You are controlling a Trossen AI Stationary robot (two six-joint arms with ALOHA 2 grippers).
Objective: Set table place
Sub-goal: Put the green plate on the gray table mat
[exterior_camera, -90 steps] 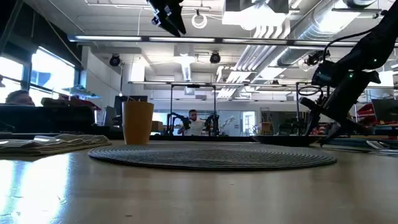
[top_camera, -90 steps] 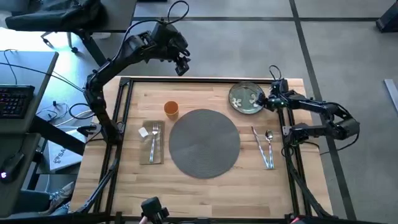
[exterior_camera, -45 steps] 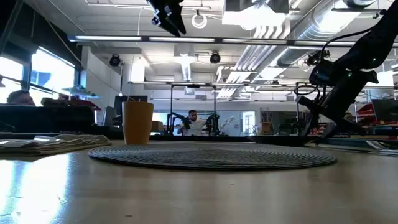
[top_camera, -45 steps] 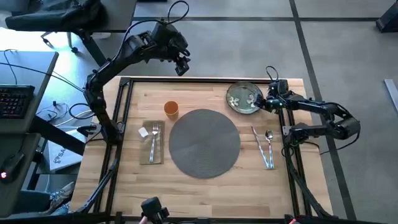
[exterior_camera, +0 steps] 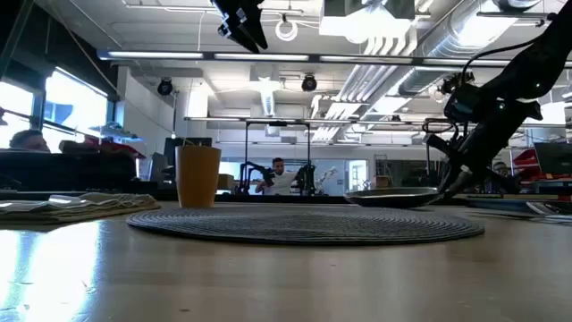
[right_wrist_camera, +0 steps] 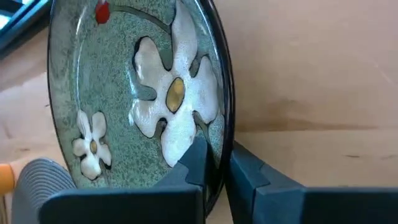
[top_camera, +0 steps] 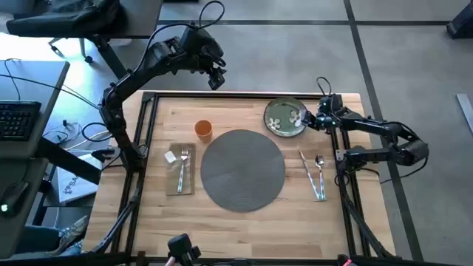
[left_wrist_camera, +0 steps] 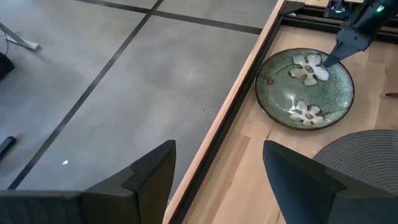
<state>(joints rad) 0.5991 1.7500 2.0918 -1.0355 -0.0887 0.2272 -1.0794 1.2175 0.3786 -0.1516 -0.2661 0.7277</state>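
The green plate point(top_camera: 285, 118) with white flowers sits at the table's point(top_camera: 244, 225) far edge, just beyond the round woven placemat point(top_camera: 242, 169); in the low view its rim is raised off the wood. My left gripper point(top_camera: 215, 76) hangs high past the far edge, fingers spread, holding nothing. Below lie the napkin point(top_camera: 180, 168) with the fork point(top_camera: 183, 164), the orange cup point(top_camera: 203, 130), then knife point(top_camera: 308, 170) and spoon point(top_camera: 320, 171). My right gripper point(top_camera: 310, 119), arm stretched low from the right edge, pinches the plate's rim.
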